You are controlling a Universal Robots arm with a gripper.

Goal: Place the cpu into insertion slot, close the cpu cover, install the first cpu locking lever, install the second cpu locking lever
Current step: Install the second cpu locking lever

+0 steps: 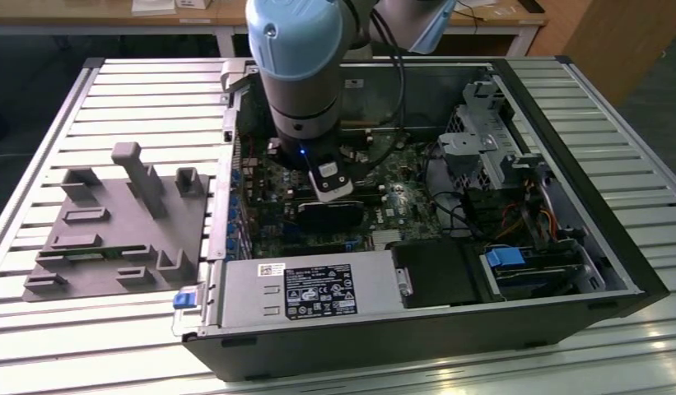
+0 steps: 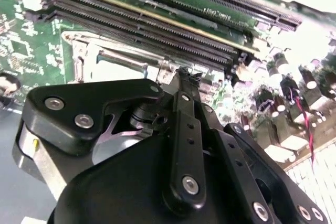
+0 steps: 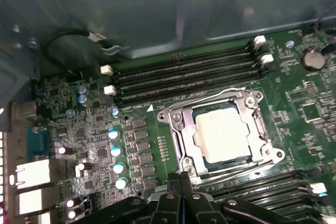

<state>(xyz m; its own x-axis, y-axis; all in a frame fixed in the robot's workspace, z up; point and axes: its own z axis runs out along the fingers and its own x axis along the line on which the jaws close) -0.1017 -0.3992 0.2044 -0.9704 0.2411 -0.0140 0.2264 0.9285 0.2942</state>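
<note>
First wrist view: we count one cpu (image 3: 223, 132) seated in the insertion slot (image 3: 185, 156), cpu cover (image 3: 176, 116) closed around it; gripper (image 3: 180, 181) fingers together beside it. No legible print.

So the cpu (image 3: 221, 131) sits in the insertion slot (image 3: 265, 129) with the cpu cover (image 3: 178, 129) down around it, memory slots (image 3: 184, 77) running alongside. The hand (image 3: 181, 179) hovers just off the socket edge. In the exterior view, the case (image 1: 601, 247) rests on the surface (image 1: 118, 90), a fixture tray (image 1: 118, 222) to its left.
</note>
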